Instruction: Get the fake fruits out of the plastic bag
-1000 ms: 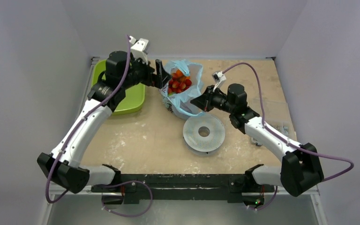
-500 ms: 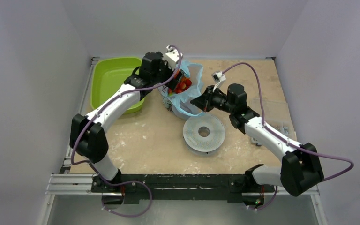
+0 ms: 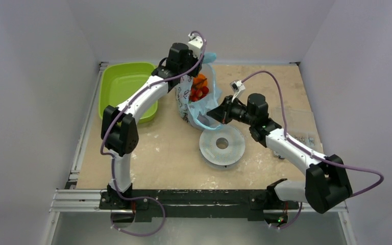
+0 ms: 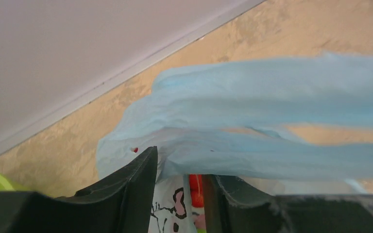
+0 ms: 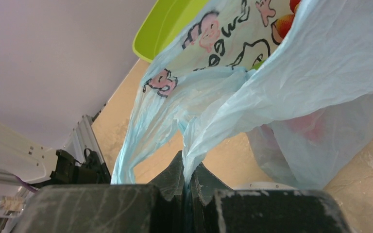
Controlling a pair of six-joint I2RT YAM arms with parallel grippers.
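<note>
A plastic bag (image 3: 193, 103) on the bench (image 3: 158, 148) holds red, orange fake fruits (image 3: 200, 88). The right claw (image 5: 188, 175) clamps its edge; the left claw (image 4: 178, 170) gapes around its rim.

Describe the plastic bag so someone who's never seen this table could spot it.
On the tan table, look at the far middle, right of the lime-green tray. The plastic bag is the only crinkly light-blue thing, with red and orange fruits inside.
</note>
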